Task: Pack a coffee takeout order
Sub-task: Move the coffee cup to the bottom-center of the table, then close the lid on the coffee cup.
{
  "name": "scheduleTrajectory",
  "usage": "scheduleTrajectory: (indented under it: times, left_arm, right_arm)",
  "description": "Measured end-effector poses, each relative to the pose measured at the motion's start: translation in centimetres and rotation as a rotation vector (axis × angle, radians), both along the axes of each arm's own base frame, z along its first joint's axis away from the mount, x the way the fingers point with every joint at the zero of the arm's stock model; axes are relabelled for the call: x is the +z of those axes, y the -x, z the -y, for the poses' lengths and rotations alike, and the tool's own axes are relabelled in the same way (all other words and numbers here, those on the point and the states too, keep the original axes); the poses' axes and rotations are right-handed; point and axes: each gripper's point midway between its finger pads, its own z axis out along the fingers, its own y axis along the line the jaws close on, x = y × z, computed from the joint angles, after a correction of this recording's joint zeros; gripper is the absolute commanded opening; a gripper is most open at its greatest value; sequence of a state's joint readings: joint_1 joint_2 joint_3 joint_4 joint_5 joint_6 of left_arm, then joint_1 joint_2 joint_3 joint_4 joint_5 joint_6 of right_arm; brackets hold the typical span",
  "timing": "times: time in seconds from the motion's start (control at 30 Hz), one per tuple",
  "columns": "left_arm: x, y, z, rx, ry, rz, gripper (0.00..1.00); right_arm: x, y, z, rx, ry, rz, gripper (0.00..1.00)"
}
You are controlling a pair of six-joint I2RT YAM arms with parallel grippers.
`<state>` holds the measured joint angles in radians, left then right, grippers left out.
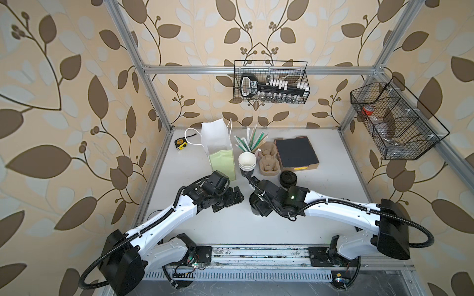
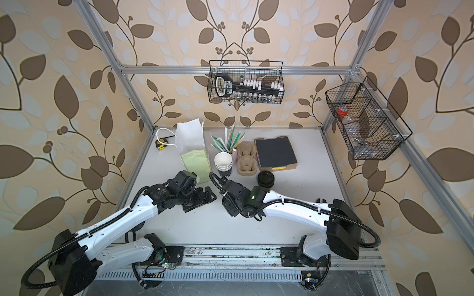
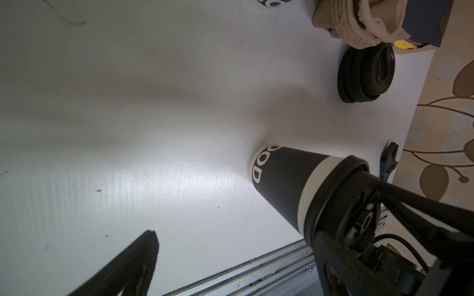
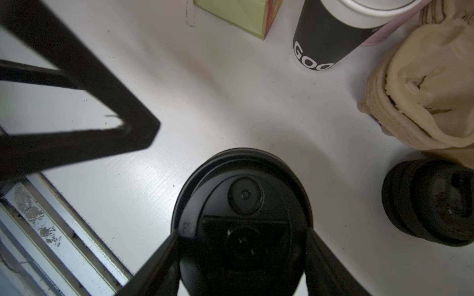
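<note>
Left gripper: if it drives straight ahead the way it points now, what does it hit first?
Likely the black paper cup just ahead of the left gripper, its lid clamped by the right gripper; depth unclear, so that gripper might come first.

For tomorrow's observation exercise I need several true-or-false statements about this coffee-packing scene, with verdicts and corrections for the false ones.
1. The right gripper is closed on the black lid. True.
2. The lidded cup lies on its side. False: it stands upright on the table.
3. The tan carrier holds a cup. False: its wells are empty.
4. The left gripper holds nothing. True.
5. A stack of spare lids sits beside the carrier. True.
</note>
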<state>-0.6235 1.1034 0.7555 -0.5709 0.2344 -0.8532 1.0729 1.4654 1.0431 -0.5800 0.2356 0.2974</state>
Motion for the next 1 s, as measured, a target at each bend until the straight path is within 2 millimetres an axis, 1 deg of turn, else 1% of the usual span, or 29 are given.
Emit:
scheduleTrajectory:
  times: [0.17,0.23,0.4,0.83,1.0]
  left_arm:
    - [-1.3,-0.5,1.5,0.007,0.016,-0.045,0.97]
    - [-1.4,-0.8,1.9,0.005,0.026,-0.042,0.97]
    - [-1.5,-1.2,2.3,0.025,0.037,-0.038,0.97]
    - [-1.5,-1.3,1.9,0.056,0.042,-0.018,0.96]
    - [-1.3,-0.7,1.0,0.075,0.024,-0.014,0.95]
  right_arm:
    - [0.0,0.2,-0.5,0.014,-0.006,0.006,0.67]
    - [0.0,0.2,-0.5,0.014,-0.006,0.007,0.67]
    - [-0.1,0.2,-0.5,0.014,-0.007,0.009,0.67]
    - [-0.2,0.3,-0.9,0.018,-0.022,0.022,0.67]
    - [-0.2,0.3,-1.1,0.021,-0.03,0.026,0.68]
